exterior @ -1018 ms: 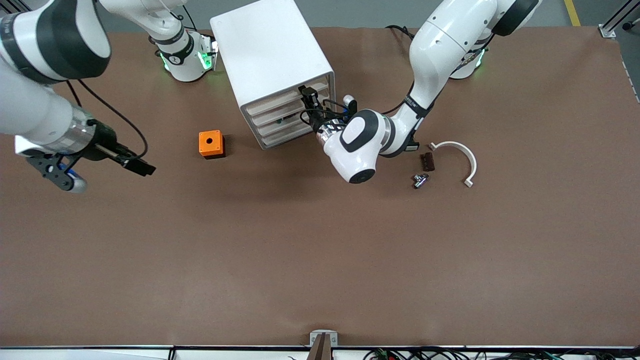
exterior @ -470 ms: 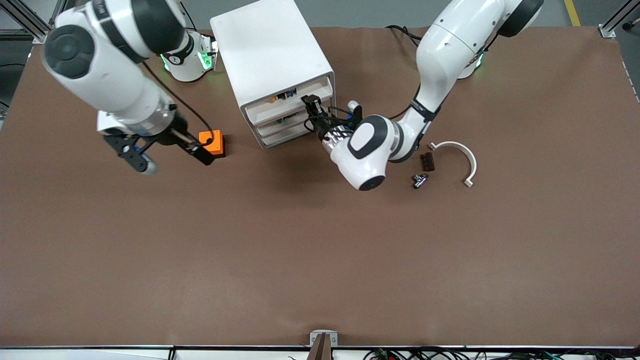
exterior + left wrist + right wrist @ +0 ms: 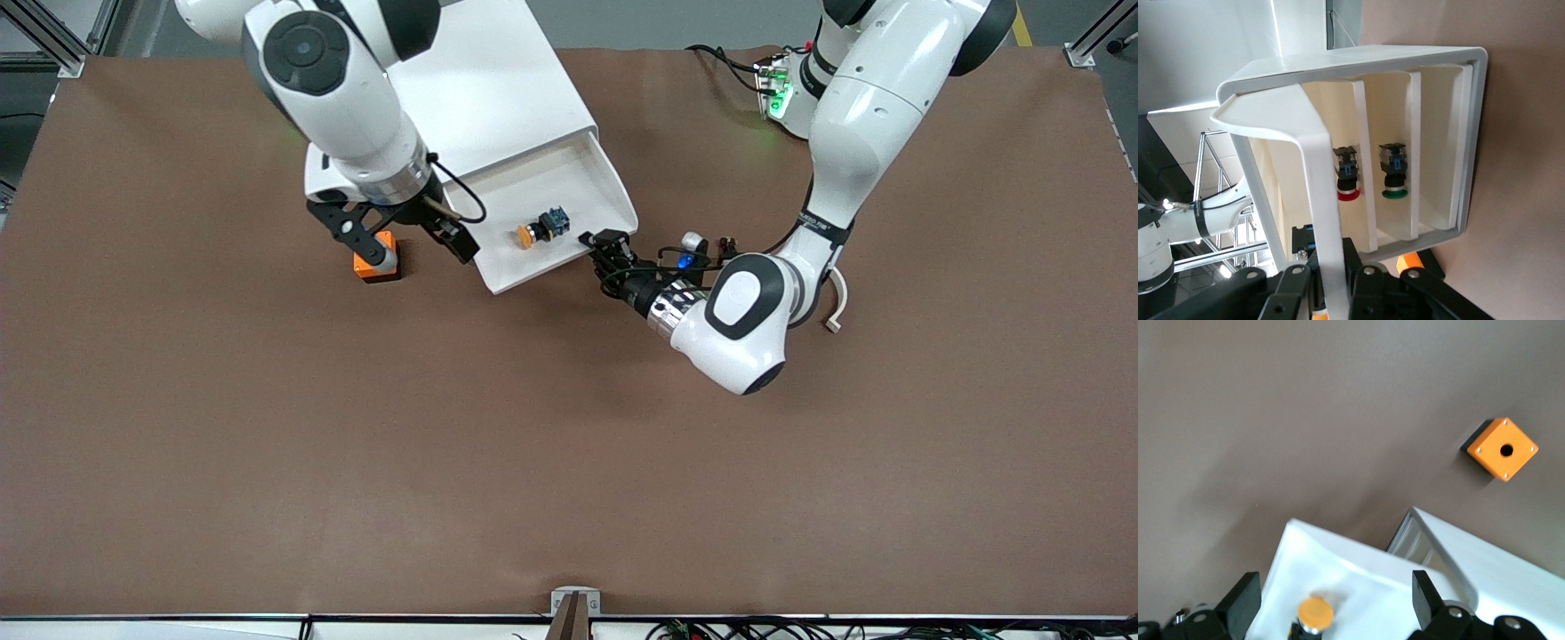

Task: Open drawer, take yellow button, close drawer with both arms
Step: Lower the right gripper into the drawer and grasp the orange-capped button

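The drawer (image 3: pixel 569 227), the top 1 of the white cabinet (image 3: pixel 484 89), stands pulled well out toward the front camera, its flat front nearest that camera. The left gripper (image 3: pixel 597 249) is pressed together on the drawer's front lip at the corner toward the left arm's end of the surface (image 3: pixel 569 462); in the left wrist view the curved white lip (image 3: pixel 1321 220) runs down between the black fingers (image 3: pixel 1295 283). That same view looks under the open drawer into the cabinet, where 2 more push buttons sit in lower trays, one with a red cap (image 3: pixel 1347 175) and one with a green cap (image 3: pixel 1394 172).

The button (image 3: pixel 540 228), with its round orange cap and dark bluish body, lies on its side on the drawer's floor, roughly in the middle, touching neither wall. The right gripper (image 3: pixel 400 240) hangs above the drawer's end toward the right arm, over the edge next to the orange cube (image 3: pixel 378 265), its fingers spread wide and holding nothing. The right wrist view looks down between its 2 black fingers (image 3: pixel 1428 597) at the button's orange cap (image 3: pixel 1315 611) in the drawer, with the orange cube (image 3: pixel 1503 449) on the brown surface beside the cabinet.

A curved white clip (image 3: pixel 837 302) lies on the surface, partly hidden by the left arm.
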